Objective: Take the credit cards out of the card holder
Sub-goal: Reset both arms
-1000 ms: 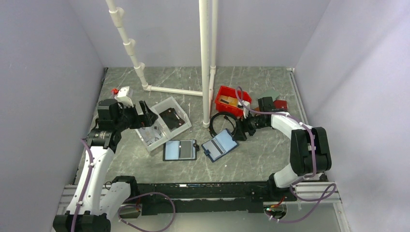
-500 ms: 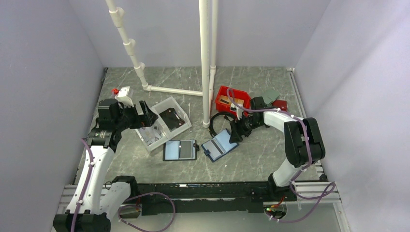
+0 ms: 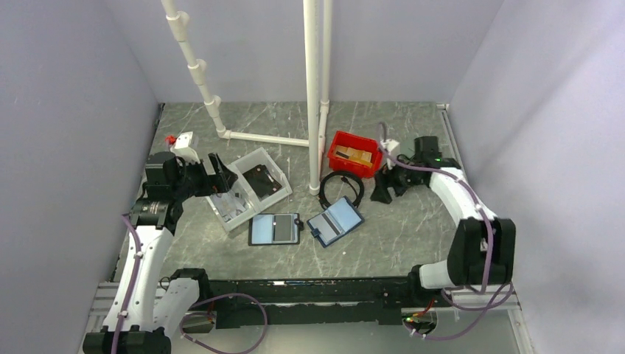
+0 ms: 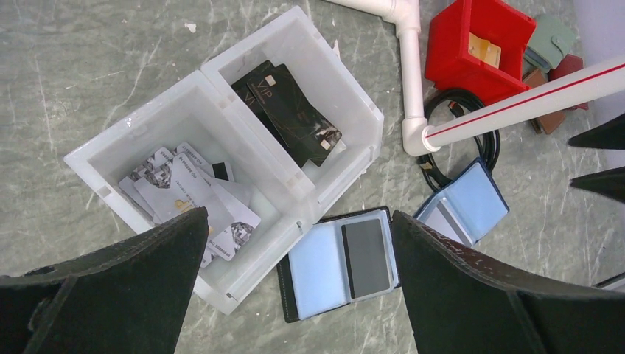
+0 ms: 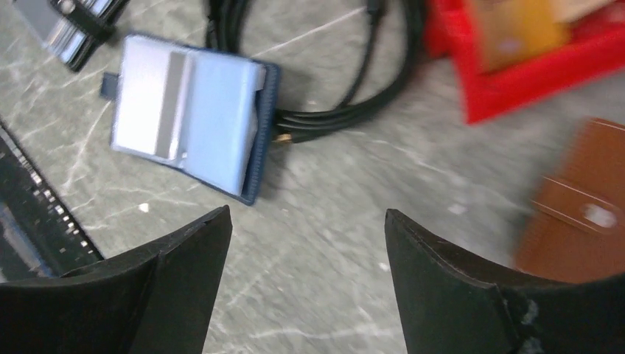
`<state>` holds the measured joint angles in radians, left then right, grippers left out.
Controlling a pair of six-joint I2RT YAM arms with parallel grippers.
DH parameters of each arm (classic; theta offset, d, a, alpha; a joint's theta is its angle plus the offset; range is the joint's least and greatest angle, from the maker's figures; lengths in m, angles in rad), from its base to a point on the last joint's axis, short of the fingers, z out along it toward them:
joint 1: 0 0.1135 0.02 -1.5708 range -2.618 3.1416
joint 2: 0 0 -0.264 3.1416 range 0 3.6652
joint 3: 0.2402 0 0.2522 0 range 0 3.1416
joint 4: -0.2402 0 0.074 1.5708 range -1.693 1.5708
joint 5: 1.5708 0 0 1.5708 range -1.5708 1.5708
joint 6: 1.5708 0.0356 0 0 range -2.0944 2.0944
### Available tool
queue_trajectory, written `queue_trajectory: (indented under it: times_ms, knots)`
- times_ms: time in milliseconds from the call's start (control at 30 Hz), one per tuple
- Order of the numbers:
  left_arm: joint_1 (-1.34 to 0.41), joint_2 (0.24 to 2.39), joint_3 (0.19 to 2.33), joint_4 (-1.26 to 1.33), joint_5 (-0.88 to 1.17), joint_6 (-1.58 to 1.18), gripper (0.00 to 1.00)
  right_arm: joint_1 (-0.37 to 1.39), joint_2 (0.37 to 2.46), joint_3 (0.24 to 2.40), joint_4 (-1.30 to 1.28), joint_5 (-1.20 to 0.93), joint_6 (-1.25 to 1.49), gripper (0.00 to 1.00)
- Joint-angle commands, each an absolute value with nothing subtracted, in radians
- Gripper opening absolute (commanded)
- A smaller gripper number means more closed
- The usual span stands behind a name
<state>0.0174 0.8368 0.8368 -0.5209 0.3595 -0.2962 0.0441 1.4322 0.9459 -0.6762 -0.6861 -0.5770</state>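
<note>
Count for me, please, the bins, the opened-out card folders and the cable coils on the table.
Bins: 2 (clear bin, red bin)
Opened card folders: 2 (card holder, black-edged folio)
Cable coils: 1 (black cable)
Total: 5

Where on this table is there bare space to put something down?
The table is bare behind the white pipe at the back, and near the front, right of the card holder. The middle is crowded: clear bin, folio, cable, red bin close together.
</note>
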Motion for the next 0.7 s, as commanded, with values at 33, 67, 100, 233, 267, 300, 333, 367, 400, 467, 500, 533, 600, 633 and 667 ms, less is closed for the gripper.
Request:
queue_trajectory:
  times_ms: [33, 67, 100, 233, 267, 300, 333, 367, 400, 467, 500, 533, 600, 633, 667]
  knots:
    - [0.021, 0.803, 0.844, -0.51, 0.331, -0.265, 0.99, -0.116, 1.269, 1.021, -0.657, -0.72, -0.547, 0.86]
    - [0.021, 0.8, 0.844, -0.509, 0.328, -0.265, 0.99, -0.144, 1.241, 1.03, -0.647, -0.73, -0.533, 0.9]
    - [0.021, 0.799, 0.843, -0.51, 0.329, -0.264, 0.99, -0.176, 1.216, 1.039, -0.632, -0.743, -0.514, 0.94]
    - [0.021, 0.794, 0.845, -0.514, 0.317, -0.261, 1.0, -0.286, 1.145, 1.082, -0.535, -0.796, -0.336, 1.0]
    - [0.021, 0.791, 0.845, -0.514, 0.314, -0.262, 1.0, -0.294, 1.135, 1.096, -0.501, -0.764, -0.26, 1.0]
    - [0.021, 0.789, 0.845, -0.514, 0.311, -0.262, 0.99, -0.296, 1.127, 1.115, -0.474, -0.714, -0.186, 1.0]
    - [0.021, 0.786, 0.845, -0.515, 0.309, -0.26, 0.99, -0.295, 1.119, 1.128, -0.447, -0.659, -0.095, 1.0]
    - [0.021, 0.783, 0.844, -0.515, 0.307, -0.26, 0.99, -0.296, 1.108, 1.141, -0.428, -0.622, -0.031, 1.0]
    - [0.021, 0.781, 0.844, -0.514, 0.307, -0.261, 0.99, -0.295, 1.096, 1.146, -0.421, -0.622, -0.007, 0.99]
    - [0.021, 0.779, 0.844, -0.513, 0.308, -0.26, 0.99, -0.296, 1.07, 1.16, -0.435, -0.715, -0.045, 0.99]
    - [0.021, 0.78, 0.843, -0.513, 0.308, -0.259, 0.99, -0.296, 1.056, 1.16, -0.444, -0.761, -0.076, 1.0]
    - [0.021, 0.781, 0.844, -0.512, 0.31, -0.259, 0.99, -0.296, 1.045, 1.157, -0.453, -0.814, -0.106, 1.0]
    - [0.021, 0.78, 0.844, -0.513, 0.313, -0.26, 1.0, -0.297, 1.029, 1.143, -0.449, -0.852, -0.108, 1.0]
    - [0.021, 0.779, 0.844, -0.513, 0.313, -0.261, 1.0, -0.3, 1.024, 1.134, -0.438, -0.858, -0.089, 1.0]
    - [0.02, 0.779, 0.843, -0.511, 0.314, -0.26, 0.99, -0.302, 1.021, 1.124, -0.428, -0.854, -0.069, 1.0]
